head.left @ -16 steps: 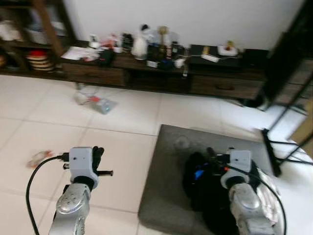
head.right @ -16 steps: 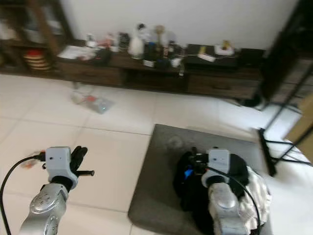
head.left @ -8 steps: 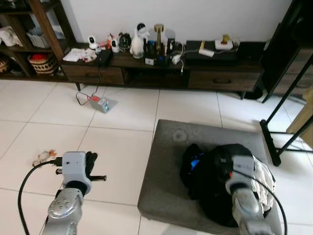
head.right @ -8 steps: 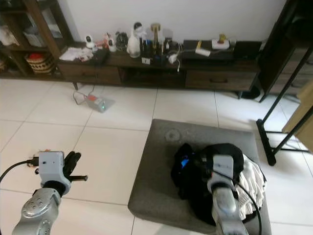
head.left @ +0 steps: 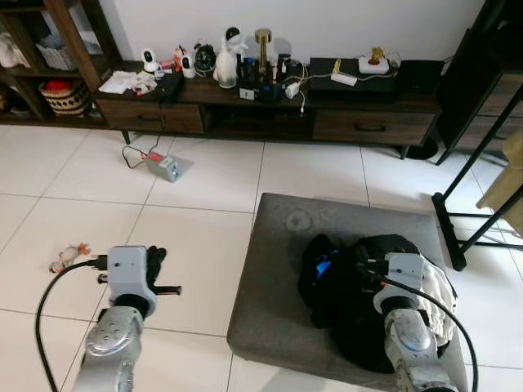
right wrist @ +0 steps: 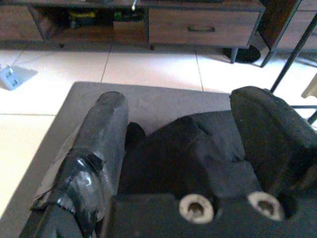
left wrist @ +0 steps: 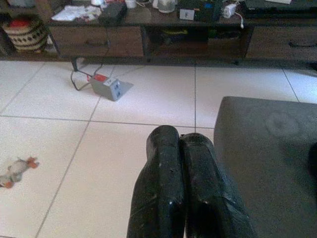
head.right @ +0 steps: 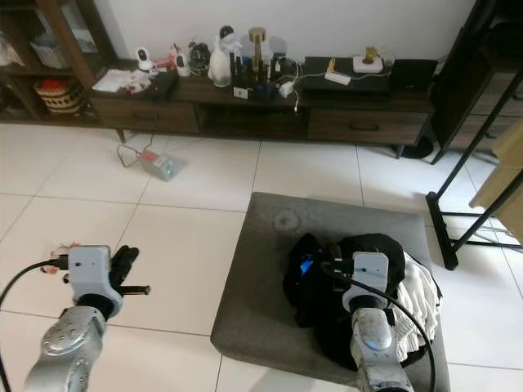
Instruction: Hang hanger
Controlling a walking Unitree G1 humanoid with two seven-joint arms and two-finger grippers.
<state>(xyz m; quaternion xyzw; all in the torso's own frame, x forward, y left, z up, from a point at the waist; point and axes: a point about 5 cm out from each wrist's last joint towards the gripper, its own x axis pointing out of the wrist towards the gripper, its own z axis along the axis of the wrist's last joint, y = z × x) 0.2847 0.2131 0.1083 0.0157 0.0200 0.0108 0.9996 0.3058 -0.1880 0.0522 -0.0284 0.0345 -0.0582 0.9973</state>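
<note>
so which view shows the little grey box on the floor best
The left wrist view: the grey box is close and sharp, its red end and cable plain. Both eye views show it smaller, below the TV cabinet. The right wrist view catches just a corner at its edge.

Clothes pile (head.left: 359, 282) on ottoman (head.left: 278, 245), low cabinet (head.left: 270, 114) behind, rack (head.left: 478, 163) right

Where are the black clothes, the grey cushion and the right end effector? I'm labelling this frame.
black clothes (head.left: 339, 286): left eye view, middle of the pile.
grey cushion (head.left: 282, 245): left eye view, bare top surface.
right end effector (right wrist: 181, 134): right wrist view, between its open fingers.
</note>
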